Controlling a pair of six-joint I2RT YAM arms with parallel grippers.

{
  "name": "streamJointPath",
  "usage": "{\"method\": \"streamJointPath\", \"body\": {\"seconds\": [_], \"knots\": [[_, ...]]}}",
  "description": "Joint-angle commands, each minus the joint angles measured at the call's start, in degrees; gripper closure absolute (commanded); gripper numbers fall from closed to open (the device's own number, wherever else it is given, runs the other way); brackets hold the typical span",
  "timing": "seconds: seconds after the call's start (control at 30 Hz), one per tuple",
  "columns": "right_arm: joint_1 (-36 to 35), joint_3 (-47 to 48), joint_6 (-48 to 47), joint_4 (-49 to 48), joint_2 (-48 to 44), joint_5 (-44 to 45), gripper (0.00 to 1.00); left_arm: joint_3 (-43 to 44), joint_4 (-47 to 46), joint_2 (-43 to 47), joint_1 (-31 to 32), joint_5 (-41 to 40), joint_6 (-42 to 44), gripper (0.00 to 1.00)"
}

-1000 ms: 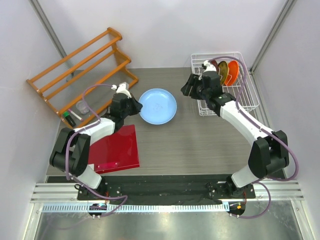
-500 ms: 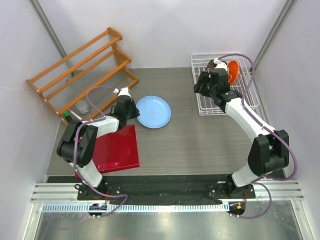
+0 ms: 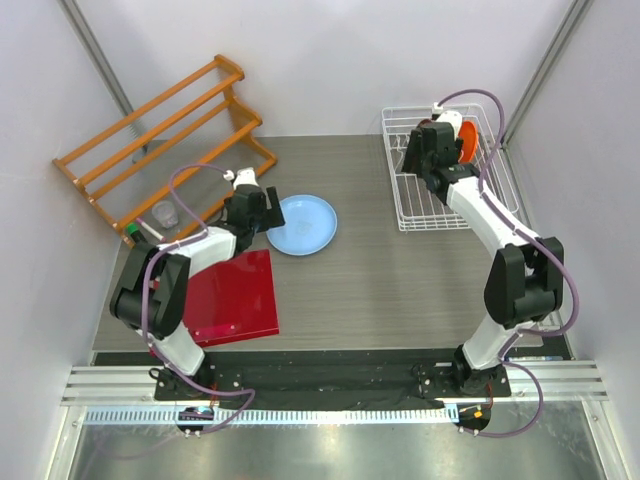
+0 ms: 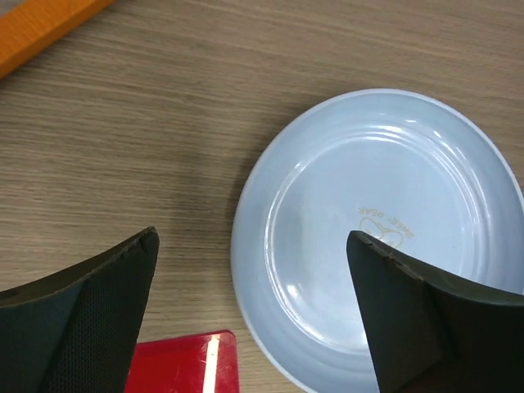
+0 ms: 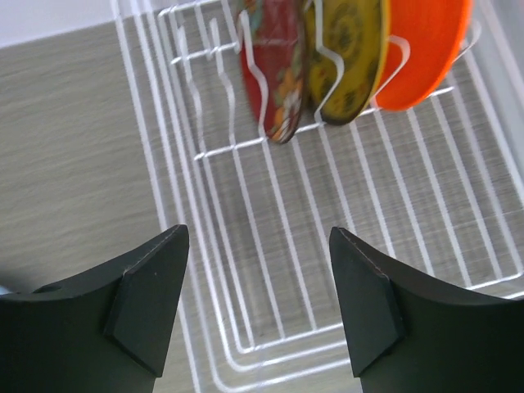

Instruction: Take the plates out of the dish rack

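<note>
Blue plate is laid flat on worktop, well left of dish rack. L gripper is held over its rim, fingers spread wide, nothing gripped. 3 plates are stood upright at rack's far end, packed close: red floral plate, yellow plate, orange plate. R gripper is hung over rack, fingers wide & empty. Risks: wire divider could be pinched w/ a rim; a neighbour could be dragged along, gaps being tight; rack could be lifted if a plate is jammed.

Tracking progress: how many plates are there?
4: light blue plate on the table; red floral plate, yellow patterned plate, orange plate upright in the dish rack.
</note>
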State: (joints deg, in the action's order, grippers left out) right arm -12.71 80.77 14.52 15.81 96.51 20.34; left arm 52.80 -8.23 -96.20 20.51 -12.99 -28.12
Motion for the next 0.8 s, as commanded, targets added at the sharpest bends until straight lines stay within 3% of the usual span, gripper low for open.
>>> {"method": "streamJointPath", "body": {"seconds": [0.0, 0.37, 0.77], "knots": [[2.0, 8.0, -4.6, -1.2, 3.0, 8.5, 0.24, 3.0, 2.1, 6.2, -0.1, -1.6, 1.2, 0.00], [6.5, 25.7, -11.9, -0.1, 18.6, 9.3, 0.25, 5.5, 1.9, 15.8, 0.5, 16.7, 0.9, 0.01], [7.1, 39.0, -14.0, 2.9, 29.1, 6.1, 0.27, 5.1, -0.7, 17.5, 0.7, 21.5, 0.7, 0.01]]}}
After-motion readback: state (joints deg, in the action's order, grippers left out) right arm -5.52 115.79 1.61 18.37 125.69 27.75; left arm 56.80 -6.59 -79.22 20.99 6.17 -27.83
